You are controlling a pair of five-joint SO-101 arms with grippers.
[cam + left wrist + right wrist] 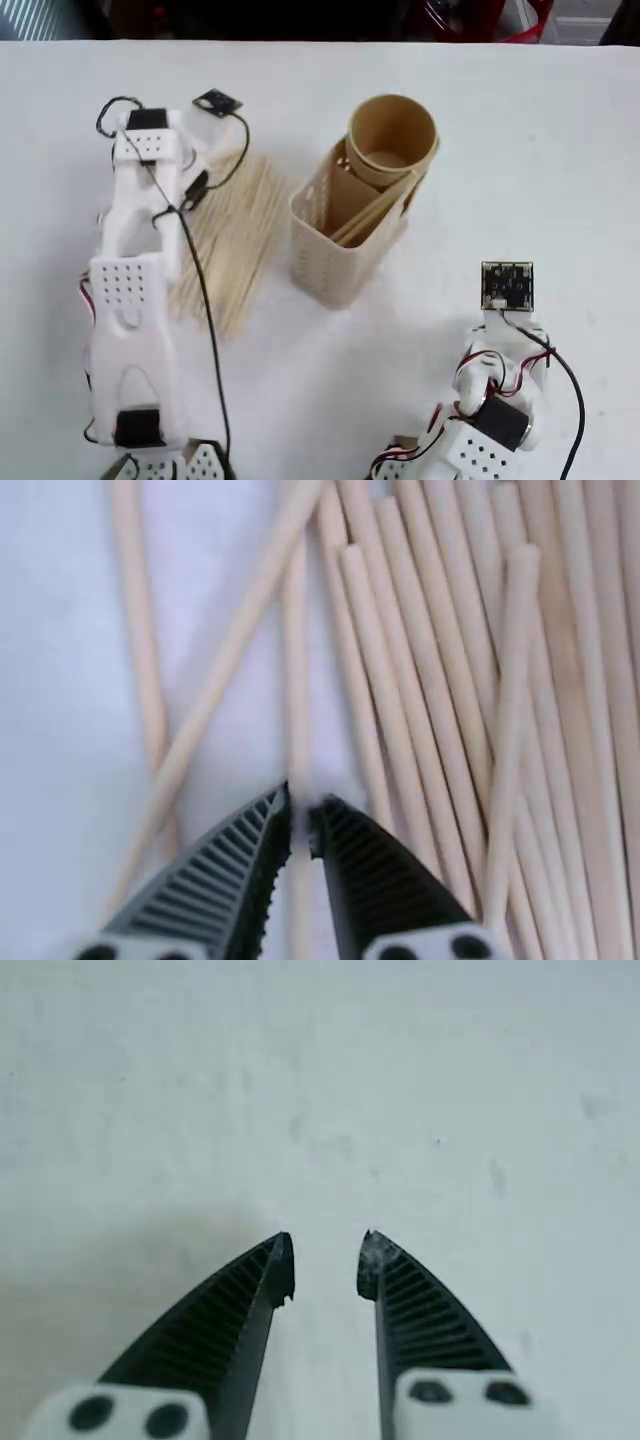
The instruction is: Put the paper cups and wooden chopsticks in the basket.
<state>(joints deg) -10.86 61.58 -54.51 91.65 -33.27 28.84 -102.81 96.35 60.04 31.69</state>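
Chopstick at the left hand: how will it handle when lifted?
The chopstick looks stiff and light: thin straight wood. Round, so it may roll or slip in the left hand. Crossing neighbours in the pile may shift too.

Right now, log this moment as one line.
left gripper shut on one chopstick at the pile | right gripper open over bare table | basket holds paper cup and a few chopsticks

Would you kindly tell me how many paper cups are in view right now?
1. The paper cup sits mouth-up at the far end of the basket, next to some chopsticks; others may be nested inside it.
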